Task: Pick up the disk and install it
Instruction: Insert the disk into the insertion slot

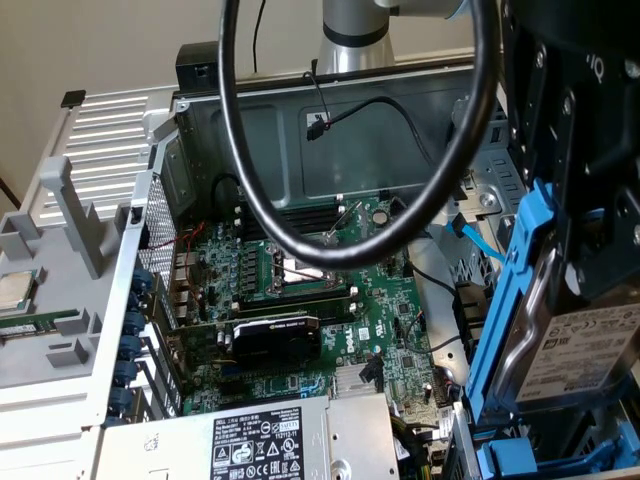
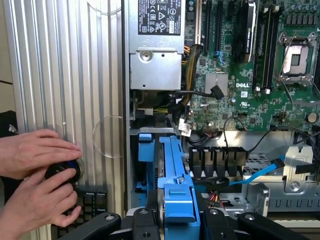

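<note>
The pincer (image 2: 177, 222) is clenched on the disk (image 1: 575, 350), held on edge at the exterior view's lower right, just beside the motherboard (image 1: 300, 290) in the open case (image 1: 300, 140). A person's hand (image 2: 37, 152) touches a black knob (image 2: 62, 172).

My black gripper (image 1: 590, 240) covers the top of the disk (image 1: 585, 350), a flat silver metal hard drive in a blue plastic frame, and the exterior view's right edge clips it. Label print, too small to read. A person's hands (image 2: 35, 152) run off the wrist view's edge, half covering a round black object (image 2: 62, 173).
</note>
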`<state>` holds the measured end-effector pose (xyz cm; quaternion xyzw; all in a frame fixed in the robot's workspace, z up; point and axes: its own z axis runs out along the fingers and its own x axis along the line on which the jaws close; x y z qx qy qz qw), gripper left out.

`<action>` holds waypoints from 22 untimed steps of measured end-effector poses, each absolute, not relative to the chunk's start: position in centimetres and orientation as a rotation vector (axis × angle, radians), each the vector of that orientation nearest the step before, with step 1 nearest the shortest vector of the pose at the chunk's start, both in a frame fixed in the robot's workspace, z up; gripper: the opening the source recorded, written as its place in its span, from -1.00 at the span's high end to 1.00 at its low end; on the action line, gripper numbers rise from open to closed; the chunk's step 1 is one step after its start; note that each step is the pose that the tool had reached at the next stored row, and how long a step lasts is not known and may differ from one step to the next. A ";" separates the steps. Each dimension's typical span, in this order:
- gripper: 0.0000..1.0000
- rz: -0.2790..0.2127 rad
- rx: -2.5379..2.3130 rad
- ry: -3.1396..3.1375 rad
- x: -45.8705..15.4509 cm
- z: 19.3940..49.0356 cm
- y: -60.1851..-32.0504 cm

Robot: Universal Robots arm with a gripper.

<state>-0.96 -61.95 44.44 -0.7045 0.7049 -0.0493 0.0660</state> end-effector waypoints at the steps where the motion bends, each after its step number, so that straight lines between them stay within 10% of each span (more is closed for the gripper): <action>1: 0.26 -0.149 -2.125 2.126 -1.0 44.4 -62.0; 22: 0.26 -0.154 -2.123 2.124 -1.1 44.1 -62.0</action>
